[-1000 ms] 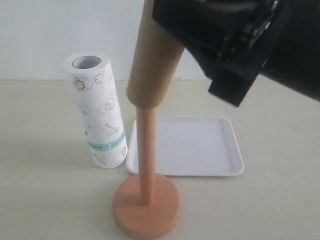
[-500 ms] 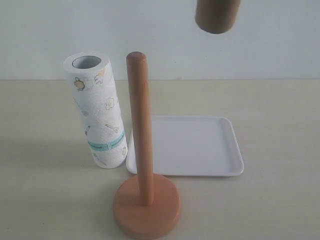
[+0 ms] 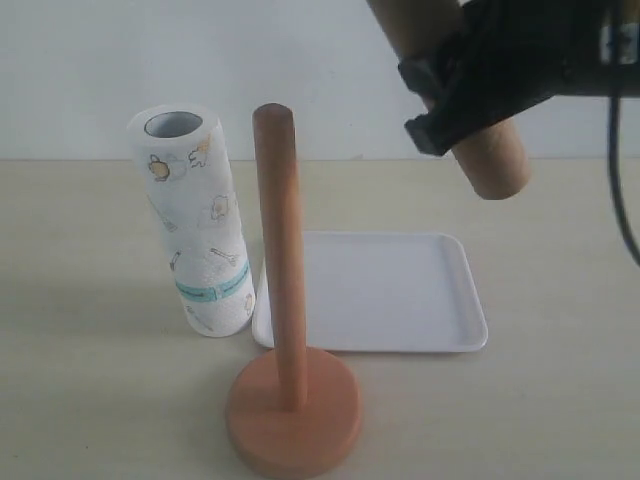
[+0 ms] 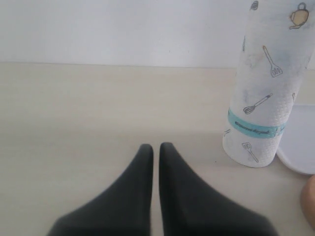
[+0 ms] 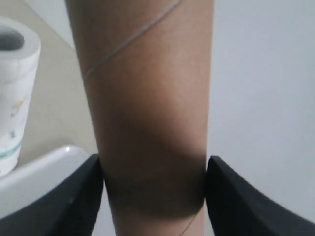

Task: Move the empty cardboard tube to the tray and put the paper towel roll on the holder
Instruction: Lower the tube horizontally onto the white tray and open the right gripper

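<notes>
My right gripper (image 3: pixel 455 95) is shut on the empty cardboard tube (image 3: pixel 490 160), which hangs tilted in the air above the far right of the white tray (image 3: pixel 455 340). In the right wrist view the brown tube (image 5: pixel 147 108) fills the space between both black fingers (image 5: pixel 74 196). The wooden holder (image 3: pixel 290 400) stands bare at the front, its post upright. Left of it the paper towel roll (image 3: pixel 195 230) stands on end, slightly leaning. My left gripper (image 4: pixel 156 147) is shut on nothing, low over the table, with the roll (image 4: pixel 263 88) off to one side.
The tray lies flat behind the holder's round base, close to the roll's foot. A pale wall closes the far side of the beige table (image 3: pixel 90 400). The right arm's black body and cable (image 3: pixel 620 180) hang at the upper right.
The tube has come off the holder's post, risen, moved right and then come down tilted with the right gripper over the tray's far side. The roll, holder and tray stayed put.
</notes>
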Tool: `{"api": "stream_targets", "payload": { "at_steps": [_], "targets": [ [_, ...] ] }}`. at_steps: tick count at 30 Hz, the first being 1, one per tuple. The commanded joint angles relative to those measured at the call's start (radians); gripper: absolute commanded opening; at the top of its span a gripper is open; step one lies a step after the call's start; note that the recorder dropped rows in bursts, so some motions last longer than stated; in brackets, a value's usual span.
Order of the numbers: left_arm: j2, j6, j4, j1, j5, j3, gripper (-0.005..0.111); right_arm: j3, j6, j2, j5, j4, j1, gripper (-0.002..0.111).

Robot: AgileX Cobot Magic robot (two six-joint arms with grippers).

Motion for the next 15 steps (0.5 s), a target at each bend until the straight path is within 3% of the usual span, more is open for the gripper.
{"api": "stream_targets", "payload": {
  "at_steps": [1,15],
  "targets": [
    [-0.003,0.003,0.001,-0.002,0.000,0.004,0.004,-0.039,-0.021,0.124,0.035,-0.033,0.001,0.000],
    [-0.003,0.003,0.001,-0.002,0.000,0.004,0.004,-0.051,-0.029,0.388,0.007,-0.164,0.001,0.000]
  ]
}}
